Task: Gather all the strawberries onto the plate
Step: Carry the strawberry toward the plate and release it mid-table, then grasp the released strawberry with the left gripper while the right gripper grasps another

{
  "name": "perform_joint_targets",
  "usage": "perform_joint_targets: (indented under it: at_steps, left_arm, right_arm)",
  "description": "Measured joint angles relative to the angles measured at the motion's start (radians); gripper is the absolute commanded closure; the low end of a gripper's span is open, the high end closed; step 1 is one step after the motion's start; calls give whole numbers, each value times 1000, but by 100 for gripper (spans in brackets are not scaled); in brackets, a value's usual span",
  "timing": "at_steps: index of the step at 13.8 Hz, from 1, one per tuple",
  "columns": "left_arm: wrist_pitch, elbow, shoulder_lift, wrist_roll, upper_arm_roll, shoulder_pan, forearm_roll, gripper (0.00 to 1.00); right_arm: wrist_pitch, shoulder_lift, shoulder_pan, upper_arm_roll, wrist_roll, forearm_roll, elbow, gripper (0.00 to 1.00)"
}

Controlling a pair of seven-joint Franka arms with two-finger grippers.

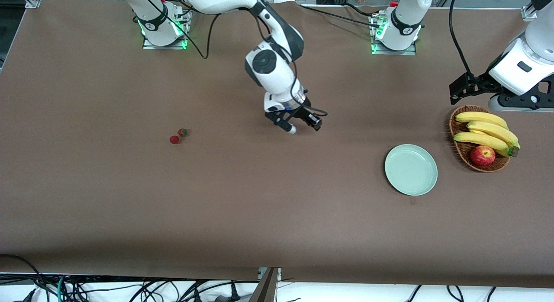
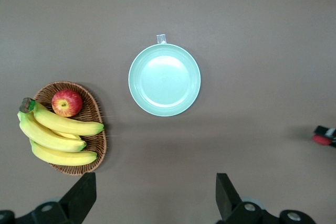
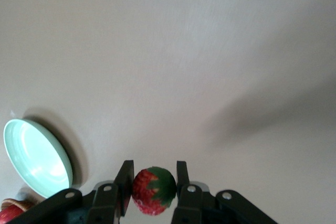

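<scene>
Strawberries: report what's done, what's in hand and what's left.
Done: nothing; the plate is empty. In hand: the right gripper is opening, one strawberry still between its fingers, up over the mid-table. Left: two strawberries lie on the table toward the right arm's end. The left gripper waits, open, above the plate.

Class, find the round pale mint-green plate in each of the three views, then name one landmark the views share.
Front view: the round pale mint-green plate lies bare, beside the brown wicker basket, toward the left arm's end.
Left wrist view: plate mid-picture, basket alongside.
Right wrist view: plate at the picture's edge.
Shared landmark: the red apple in the basket.
</scene>
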State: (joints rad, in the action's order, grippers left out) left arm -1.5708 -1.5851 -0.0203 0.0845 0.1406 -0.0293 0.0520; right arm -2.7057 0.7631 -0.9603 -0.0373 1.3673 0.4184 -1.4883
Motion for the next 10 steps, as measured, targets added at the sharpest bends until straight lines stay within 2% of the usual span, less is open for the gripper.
perform_joint_targets:
  at_steps: [2,5,8,10]
  left_arm:
    - [0,0,0,0,0,0,0,0]
    - [0,0,0,0,0,0,0,0]
    - [0,0,0,0,0,0,0,0]
    - [1,0,0,0,1,0,0,0]
  right_arm:
    - [-10,17,-10,-3,16,0,18,22]
    - [94,-1,15,-27,15,0,44,20]
    - [289,-58,84,-46,-87,-3,58,20]
    - [468,-98,112,-113,-255,-4,58,20]
